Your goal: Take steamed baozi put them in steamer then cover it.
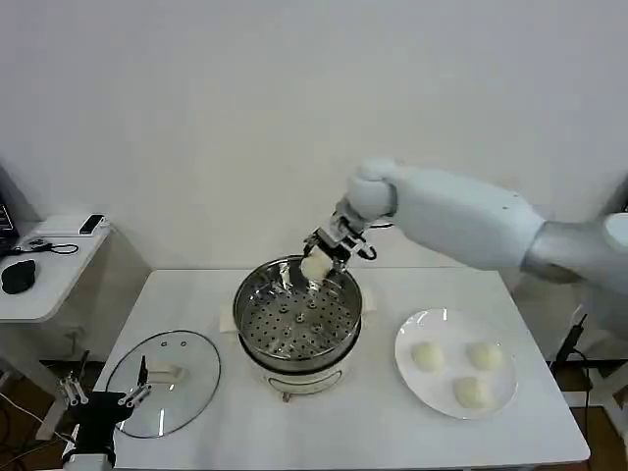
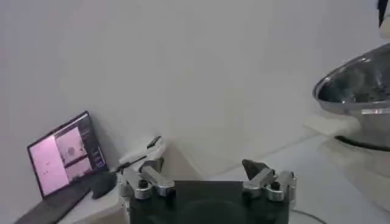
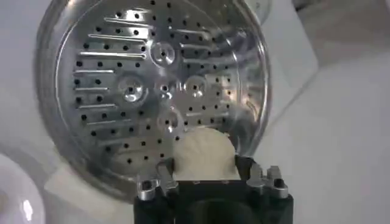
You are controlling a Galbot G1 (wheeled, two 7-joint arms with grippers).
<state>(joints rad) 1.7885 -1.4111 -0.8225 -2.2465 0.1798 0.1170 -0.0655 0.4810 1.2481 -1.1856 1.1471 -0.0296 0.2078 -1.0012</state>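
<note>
At the table's left front corner, the left gripper (image 1: 106, 394) waits with jaws spread, empty, beside the cover (image 1: 164, 382). Centre, the right gripper (image 1: 327, 257) pinches one steamed baozi (image 1: 315, 267) over the steamer (image 1: 297, 319). Three more buns (image 1: 455, 371) sit on the white plate (image 1: 410, 377), right.

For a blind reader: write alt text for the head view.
The right pincer holds a bun over the steamer's far rim. Three buns wait on a plate to its right; the glass lid lies left, near the open left pincer.
</note>
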